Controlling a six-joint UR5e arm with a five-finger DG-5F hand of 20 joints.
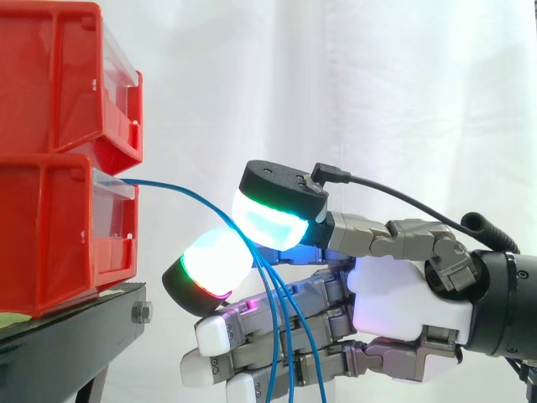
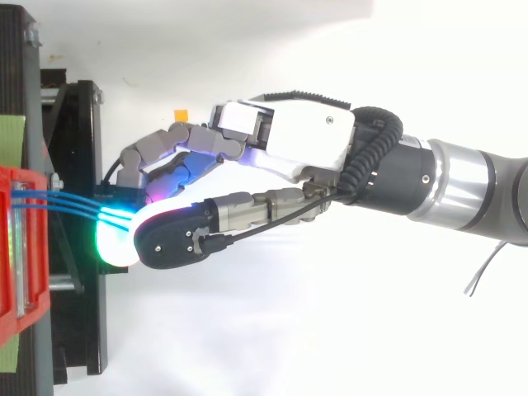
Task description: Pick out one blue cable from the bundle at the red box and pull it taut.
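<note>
The hand [image 1: 403,294] comes in from 3 o'clock in the side view and closes a pinch just off the front of the lower red bin [image 1: 50,235]. Its thumb pad [image 1: 273,220] sits above, a finger pad [image 1: 214,262] curls up from below, and the blue cables [image 1: 172,185] pass between the two. The other fingers lie straighter underneath, clear of the pinch. How many strands are trapped between the pads cannot be told. From above, the blue cables [image 2: 66,203] reach the glowing pads as a tight fan of several, so a single strand looks not yet separated.

The pinch is near the bin, probably because there the strands lie side by side and can be sorted. A grip close to the anchored end also leaves room to draw away towards 3 o'clock. The upper red bin [image 1: 50,75] is stacked on the lower one, and both rest on a black stand [image 1: 75,327], which puts the cable exit at about the hand's level.

The cables leave the bin's front lip along a 9-to-3 o'clock axis, bowing downward towards the pads, so that stretch reads as slack rather than taut. Past the pinch they turn and hang towards 6 o'clock across the lower fingers, out of the bottom edge. From above, the same run comes in from 9 o'clock and converges at the hand [image 2: 297,136].
</note>
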